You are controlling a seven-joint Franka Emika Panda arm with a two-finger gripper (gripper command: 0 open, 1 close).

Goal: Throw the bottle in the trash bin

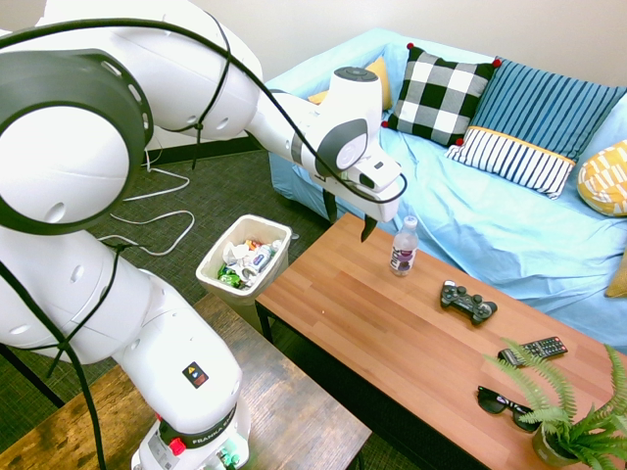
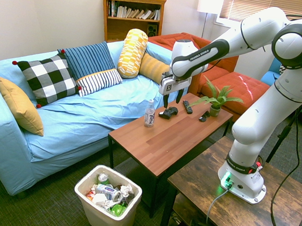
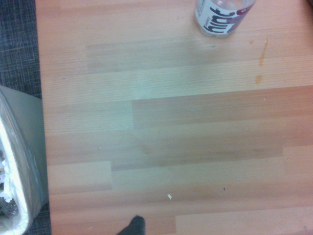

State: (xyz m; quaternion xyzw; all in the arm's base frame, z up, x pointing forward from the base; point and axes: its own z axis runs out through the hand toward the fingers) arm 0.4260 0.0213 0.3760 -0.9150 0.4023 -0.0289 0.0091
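The gripper point(image 2: 172, 100) hangs open and empty above the coffee table point(image 2: 175, 138), pointing down. The bottle point(image 2: 150, 113) stands just beside it, untouched, upright with cap on top, near the table's sofa-side edge.

The bottle point(image 3: 224, 15) carries the one clear word — "hint" in dark letters on its white label, read in the wrist view, with smaller print beside it too blurred to make out. The arm point(image 2: 208, 52) bears "FRANKA EMIKA" in small white letters along a dark strip on its link in the second exterior view, and the same maker's name shows partly on the black band near its base point(image 1: 201, 426) in the first exterior view. The packaging in the trash bin point(image 1: 245, 257) and the spines on the bookshelf point(image 2: 132, 9) have print — none of it legible.
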